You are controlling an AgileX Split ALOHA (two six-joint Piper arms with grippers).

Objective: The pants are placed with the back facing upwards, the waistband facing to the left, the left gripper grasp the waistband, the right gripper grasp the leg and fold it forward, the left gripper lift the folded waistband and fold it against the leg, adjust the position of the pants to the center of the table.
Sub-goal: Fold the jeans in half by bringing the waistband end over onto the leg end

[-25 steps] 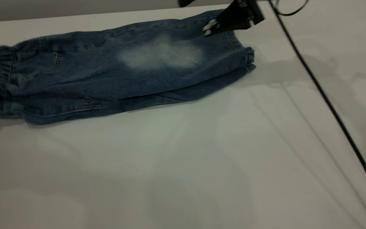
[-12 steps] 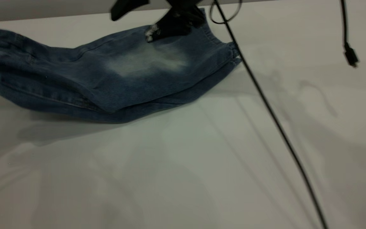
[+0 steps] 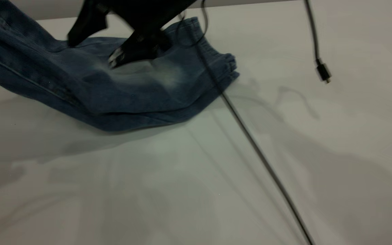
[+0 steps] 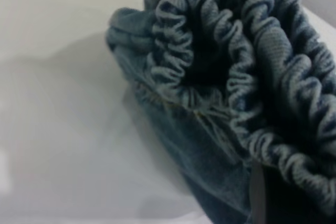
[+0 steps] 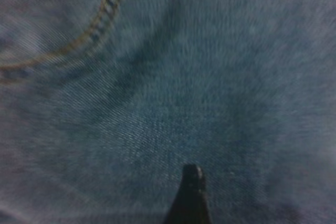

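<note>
The blue denim pants (image 3: 131, 92) lie folded lengthwise on the white table (image 3: 284, 177). Their left end rises off the surface toward the upper left. The leg (image 3: 168, 76) with its pale faded patch lies on top, and its hem points right. In the left wrist view the ruched waistband (image 4: 231, 72) fills the frame, bunched and lifted, with my left gripper (image 4: 262, 198) shut on it; this gripper is outside the exterior view. My right gripper (image 3: 91, 52) hangs open over the leg. One scuffed fingertip (image 3: 113, 62) is low over the patch, and a single black fingertip (image 5: 191, 179) shows over denim.
A black cable (image 3: 250, 143) runs from the right arm diagonally across the table to the front right edge. A second cable hangs at the right and ends in a plug (image 3: 323, 73). The table's back edge lies just behind the pants.
The waistband end has risen off the table and swung toward the upper left. The whole pants slid left. My right gripper travelled left from the hem to over the pale patch.
</note>
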